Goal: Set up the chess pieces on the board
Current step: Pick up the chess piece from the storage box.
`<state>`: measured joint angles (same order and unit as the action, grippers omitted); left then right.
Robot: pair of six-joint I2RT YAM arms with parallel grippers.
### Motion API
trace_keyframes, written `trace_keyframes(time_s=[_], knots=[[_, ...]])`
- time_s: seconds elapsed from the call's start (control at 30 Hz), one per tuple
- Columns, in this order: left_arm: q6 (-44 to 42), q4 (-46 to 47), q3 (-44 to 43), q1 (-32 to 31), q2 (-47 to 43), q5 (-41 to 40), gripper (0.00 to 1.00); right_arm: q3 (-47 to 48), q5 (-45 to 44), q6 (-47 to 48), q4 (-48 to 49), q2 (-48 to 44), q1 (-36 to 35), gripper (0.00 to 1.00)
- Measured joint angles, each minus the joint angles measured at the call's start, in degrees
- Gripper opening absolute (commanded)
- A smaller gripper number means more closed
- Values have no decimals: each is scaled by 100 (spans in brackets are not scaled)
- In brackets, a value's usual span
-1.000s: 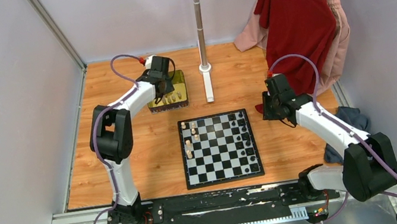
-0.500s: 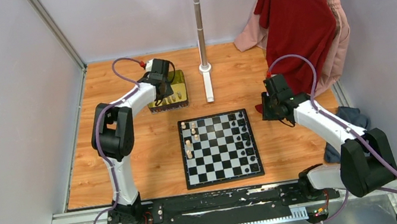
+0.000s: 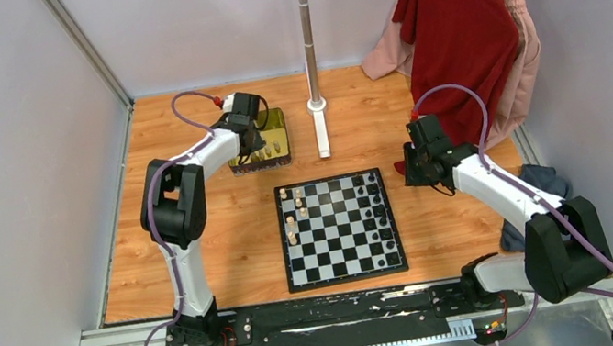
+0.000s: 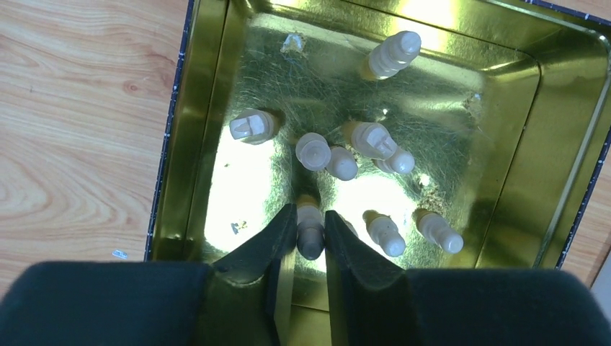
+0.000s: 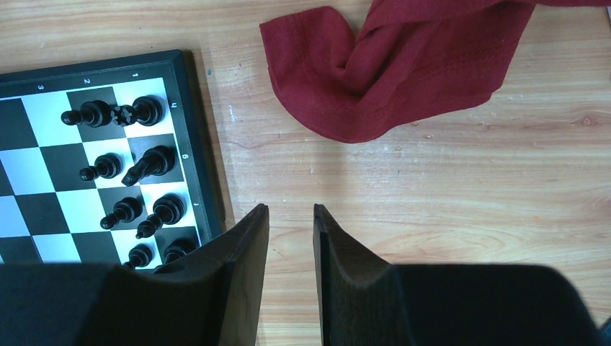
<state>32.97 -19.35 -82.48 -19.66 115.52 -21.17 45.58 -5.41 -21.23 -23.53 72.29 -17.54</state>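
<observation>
The board lies mid-table, with cream pieces along its left side and black pieces along its right side. Black pieces also show in the right wrist view. My left gripper is inside the gold tin, its jaws shut on a cream piece. Several more cream pieces stand in the tin. My right gripper is open and empty over bare wood, just right of the board's edge.
A red cloth lies on the wood beyond my right gripper. A pole with its base stands behind the board, right of the tin. Clothes hang at the back right.
My left arm has shifted slightly over the tin. The right arm has barely moved. The pieces on the board have not moved.
</observation>
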Motion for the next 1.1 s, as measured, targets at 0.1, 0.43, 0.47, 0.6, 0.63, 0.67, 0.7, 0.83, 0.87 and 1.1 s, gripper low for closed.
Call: trace_keyframes(time_s=[0.1, 0.43, 0.47, 0.6, 0.63, 0.67, 0.7, 0.83, 0.87, 1.1], knots=[[0, 4, 0, 9, 0, 0, 15, 2, 0, 0, 0, 11, 0, 34], [0, 33, 24, 9, 0, -2, 0, 7, -2, 0, -2, 92, 0, 34], [0, 44, 33, 9, 0, -2, 0, 17, -2, 0, -2, 101, 0, 34], [-2, 59, 37, 9, 0, -7, 0, 85, -7, 2, 2, 118, 0, 34], [-4, 59, 37, 11, -2, -9, 0, 92, -7, 2, 4, 118, 0, 34], [-9, 59, 37, 11, -2, -11, 0, 94, -7, 2, 2, 118, 0, 34], [-17, 59, 37, 11, -2, -13, 0, 94, -7, 2, 0, 118, 0, 34], [-37, 59, 37, 11, -7, -33, 0, 96, -7, 2, 0, 131, 0, 34], [-46, 59, 37, 15, -9, -35, 0, 96, -7, 2, 0, 142, 0, 34], [-111, 46, 37, 48, -39, -96, 0, 98, -7, 2, 2, 190, 0, 33]])
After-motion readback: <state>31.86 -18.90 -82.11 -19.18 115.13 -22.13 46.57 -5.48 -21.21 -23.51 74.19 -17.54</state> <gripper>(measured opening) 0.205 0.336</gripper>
